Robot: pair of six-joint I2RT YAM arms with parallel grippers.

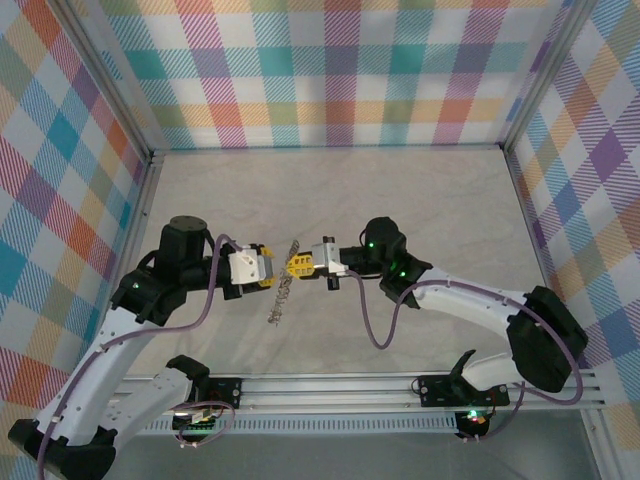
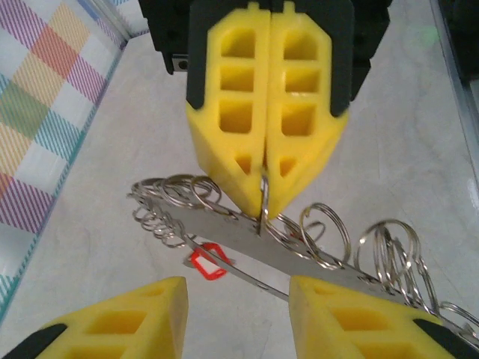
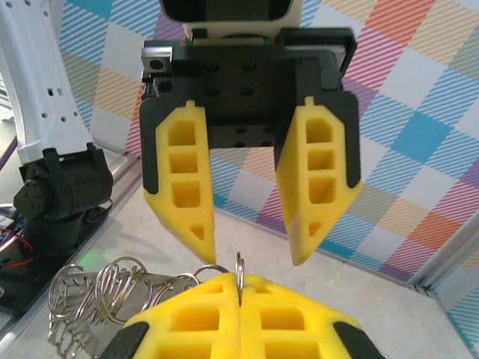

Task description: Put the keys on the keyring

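**Item: keyring**. A thin silvery ring, held edge-on above the worktop, midway between the two arms. It is clamped in the right gripper, whose fingers are pressed together on it with no gap to be seen. In the right wrist view the ring's upper edge is seen standing out of the seam between them. Judged purpose: the ring is held raised and steady so that its free part is offered to the opposite arm.

**Attached:** a flat metal strip is hung from the ring and slants downward, loaded with many split rings. In the top view this load is seen as a dangling tail.

**Left gripper**. Released, with fingers spread partway. It is set squarely facing the right gripper, one fingertip to either side of the ring; no contact can be made out. Judged purpose: placed to take or steady the ring.

**Red key**. A small red head is seen below the strip, blurred. Whether it lies on the worktop or hangs cannot be told. It is judged not yet threaded on the held ring.

**Containers:** none are listed. The only carrier is the strip, and its contents are split rings.
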